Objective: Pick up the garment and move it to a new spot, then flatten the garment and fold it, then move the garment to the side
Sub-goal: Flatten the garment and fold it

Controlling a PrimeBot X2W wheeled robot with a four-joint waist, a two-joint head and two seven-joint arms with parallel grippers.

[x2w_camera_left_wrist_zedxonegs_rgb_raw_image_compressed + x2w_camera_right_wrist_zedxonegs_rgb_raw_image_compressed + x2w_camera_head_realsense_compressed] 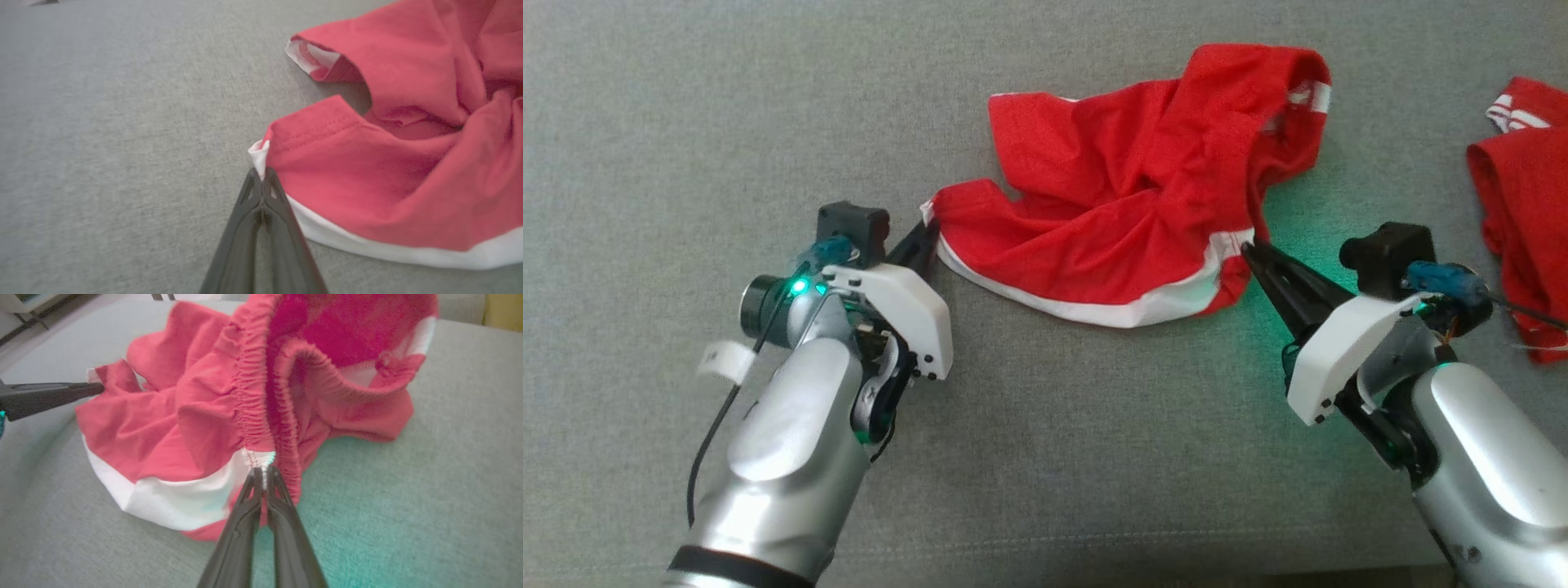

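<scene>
We hold the crumpled red garment [1127, 220] on the grey fabric surface [645, 122]: left jaws closed on a hem corner, right jaws closed on the waistband seam. A white cable tag [723, 359] is unreadable.

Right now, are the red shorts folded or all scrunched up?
Scrunched up. The shorts lie in a wrinkly heap, with the waistband bunched and standing up.

surface [645, 98] open L, garment [1127, 204] mid, red cloth [1519, 188] R
</scene>
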